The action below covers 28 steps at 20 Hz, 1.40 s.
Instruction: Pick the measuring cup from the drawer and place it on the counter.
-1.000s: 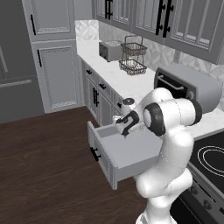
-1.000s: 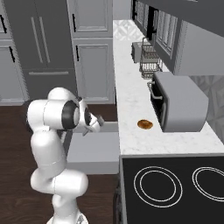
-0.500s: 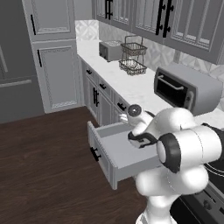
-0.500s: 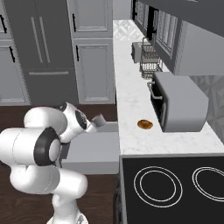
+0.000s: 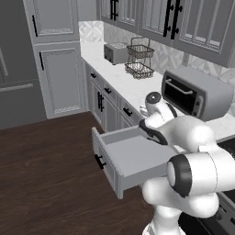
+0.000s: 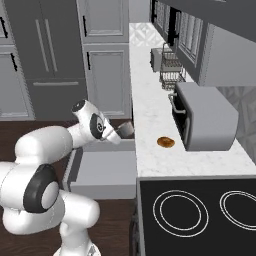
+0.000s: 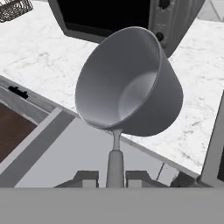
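the gripper [image 7: 112, 177] is clamped on the thin straight handle of the measuring cup [image 7: 129, 83], a finger on either side of the stem; the cup is held clear of the open drawer [image 5: 133, 158], tipped so its mouth faces the hand camera, and sits in front of the edge of the counter [image 7: 57, 70], with the toaster oven [image 7: 127, 17] behind it; from the right base view the cup [image 6: 126, 129] hangs just beside the counter's front edge, above the drawer [image 6: 105, 172], near the doughnut [image 6: 166, 142] but apart from it; judged by its look, the cup is stiff thin metal, light, smooth and likely slippery, not fragile; the narrow handle is the natural hold, though the bowl's weight out at the end could let it swivel in the grip, so a hold close to the bowl would be steadier; no brand, label, graduation marks or other writing can be read on the cup, the oven or the cabinets.
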Available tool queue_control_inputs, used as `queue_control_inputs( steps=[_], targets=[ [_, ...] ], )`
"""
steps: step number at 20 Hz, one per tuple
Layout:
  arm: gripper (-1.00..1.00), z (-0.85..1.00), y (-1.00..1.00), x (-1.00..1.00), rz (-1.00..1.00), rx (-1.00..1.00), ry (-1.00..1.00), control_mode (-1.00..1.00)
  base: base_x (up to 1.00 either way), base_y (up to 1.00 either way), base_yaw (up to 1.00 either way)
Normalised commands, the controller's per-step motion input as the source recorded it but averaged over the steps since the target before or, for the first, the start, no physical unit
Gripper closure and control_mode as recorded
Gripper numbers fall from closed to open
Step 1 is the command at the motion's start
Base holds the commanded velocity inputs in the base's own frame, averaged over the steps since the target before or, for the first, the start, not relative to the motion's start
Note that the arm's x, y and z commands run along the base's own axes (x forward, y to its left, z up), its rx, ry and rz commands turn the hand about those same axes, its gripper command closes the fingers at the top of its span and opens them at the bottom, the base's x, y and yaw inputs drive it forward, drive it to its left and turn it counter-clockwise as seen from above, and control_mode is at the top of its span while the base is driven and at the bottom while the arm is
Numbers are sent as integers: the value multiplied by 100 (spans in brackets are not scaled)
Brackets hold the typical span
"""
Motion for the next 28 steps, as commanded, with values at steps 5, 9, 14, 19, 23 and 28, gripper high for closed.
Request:
queue_control_inputs(
  steps=[5, 9, 14, 19, 23, 28],
  targets=[
    [100, -4, -84, 0, 0, 7, 0, -100, 0, 0, 0],
    [100, -24, -95, -9, 0, 13, -1, -100, 0, 0, 0],
    [100, -45, -68, -2, 0, 6, 0, -100, 0, 0, 0],
    [100, -57, -50, 0, 0, 3, 0, -100, 0, 0, 0],
    [100, -70, -26, 0, 0, 0, 0, -100, 0, 0, 0],
    [-100, -50, -5, 22, 0, 0, 0, -100, 0, 0, 0]
  ],
)
